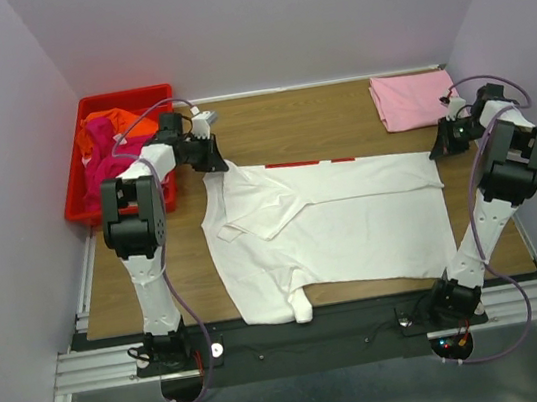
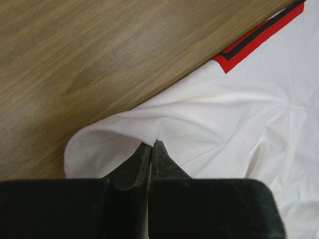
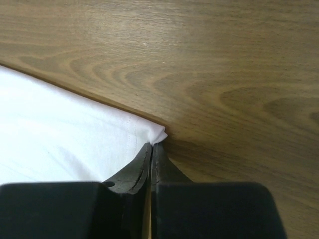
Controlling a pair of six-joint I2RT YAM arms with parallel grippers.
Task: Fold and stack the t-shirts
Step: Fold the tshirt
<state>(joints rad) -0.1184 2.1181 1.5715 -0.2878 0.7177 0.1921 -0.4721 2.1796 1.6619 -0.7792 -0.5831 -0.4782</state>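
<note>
White t-shirt (image 1: 352,219) spread flat, right of red bin (image 1: 121,95). Left gripper (image 2: 151,147) clenched on shirt corner nearest bin. Right gripper (image 3: 152,147) clenched on corner farthest from bin. Cloth likely light, limp, prone to droop; corner pinches suit it.

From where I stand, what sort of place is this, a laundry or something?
Probably a robot lab test cell, not a laundry. A left arm and a right arm are bolted to a metal rail, plain walls box in the wooden table, and a white t-shirt lies spread for practice.
</note>
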